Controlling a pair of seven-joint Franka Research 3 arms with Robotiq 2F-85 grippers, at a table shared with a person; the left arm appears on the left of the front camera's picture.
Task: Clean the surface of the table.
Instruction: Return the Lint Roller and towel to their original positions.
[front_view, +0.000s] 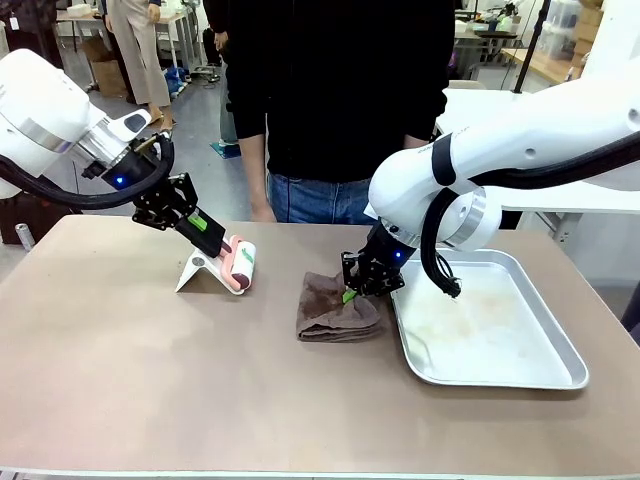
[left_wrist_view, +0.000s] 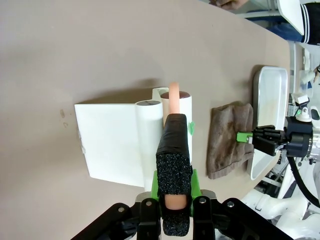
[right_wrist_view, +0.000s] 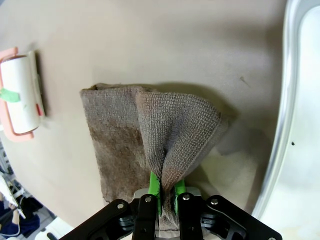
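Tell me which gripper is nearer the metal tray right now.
Right. The right gripper is shut on the brown cloth just beside the metal tray, at its left edge. The left gripper is farther off across the table, shut on the lint roller.

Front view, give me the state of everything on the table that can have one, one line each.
left gripper: shut on the lint roller's handle
lint roller: held, resting on its white stand
right gripper: shut, pinching the cloth
brown cloth: folded, one edge pinched up
metal tray: upright, stained, holding nothing
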